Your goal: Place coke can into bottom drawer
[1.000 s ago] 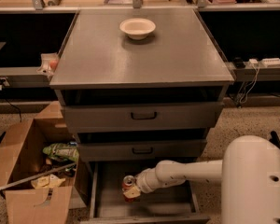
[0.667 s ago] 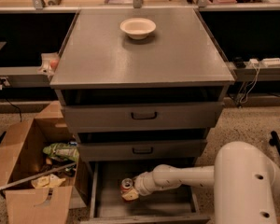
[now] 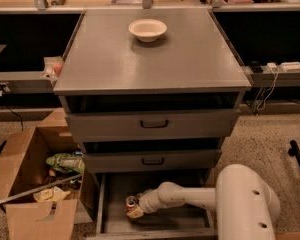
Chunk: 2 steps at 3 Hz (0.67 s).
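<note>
The bottom drawer (image 3: 185,223) of the grey cabinet is pulled open at the bottom of the camera view. My white arm reaches into it from the right. My gripper (image 3: 134,208) is at the drawer's left side, low over the floor. The coke can (image 3: 131,202), red with a silver top, sits at the gripper's tip inside the drawer, partly hidden by it. I cannot tell whether the can rests on the drawer floor or is held just above it.
A white bowl (image 3: 147,29) stands on the cabinet top (image 3: 150,59). The two upper drawers (image 3: 152,125) with black handles are slightly ajar. An open cardboard box (image 3: 35,184) with clutter stands on the floor left of the cabinet. My arm's white housing (image 3: 247,204) fills the lower right.
My arm and gripper have shifted slightly left inside the bottom drawer with the can. The white housing has moved left too.
</note>
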Each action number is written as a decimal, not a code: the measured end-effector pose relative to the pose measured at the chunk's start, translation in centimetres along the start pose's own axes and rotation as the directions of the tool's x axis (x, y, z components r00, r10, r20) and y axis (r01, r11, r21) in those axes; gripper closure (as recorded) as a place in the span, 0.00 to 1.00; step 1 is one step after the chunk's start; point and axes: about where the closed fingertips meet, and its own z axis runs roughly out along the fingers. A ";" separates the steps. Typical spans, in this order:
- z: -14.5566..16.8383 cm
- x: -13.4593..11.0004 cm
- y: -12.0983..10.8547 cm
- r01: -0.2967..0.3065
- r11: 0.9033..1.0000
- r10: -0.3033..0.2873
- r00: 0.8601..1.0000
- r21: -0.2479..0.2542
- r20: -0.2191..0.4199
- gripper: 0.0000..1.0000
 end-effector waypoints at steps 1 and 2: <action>2.2 0.6 -0.6 0.009 1.000 -0.009 1.000 -0.024 0.014 0.90; 2.3 0.7 -1.2 0.008 1.000 -0.008 1.000 -0.017 0.015 0.72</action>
